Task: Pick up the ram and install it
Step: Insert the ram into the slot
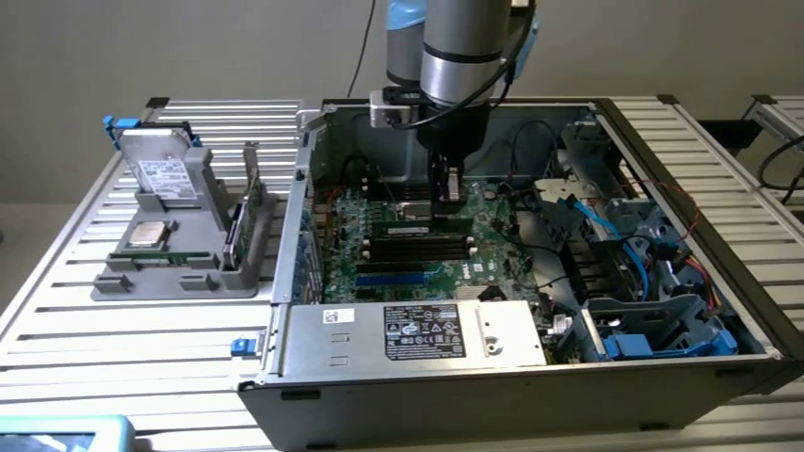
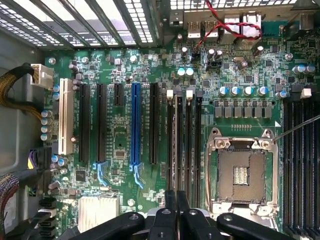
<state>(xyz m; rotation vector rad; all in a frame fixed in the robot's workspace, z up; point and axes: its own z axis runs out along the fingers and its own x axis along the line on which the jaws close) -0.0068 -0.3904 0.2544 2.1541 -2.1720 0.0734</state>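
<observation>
We see the jaws closed, down at the top edge of the ram (image 1: 421, 229), which hangs upright from them above the motherboard (image 1: 342, 268).

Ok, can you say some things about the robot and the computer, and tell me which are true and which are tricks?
1. The computer case is open. True.
2. The gripper hangs outside the case. False: it is inside the case, above the motherboard.
3. The processor socket is empty. True.
4. The gripper's fingers are wide open. False: they are shut.
5. One long slot on the motherboard is blue. True.
</observation>
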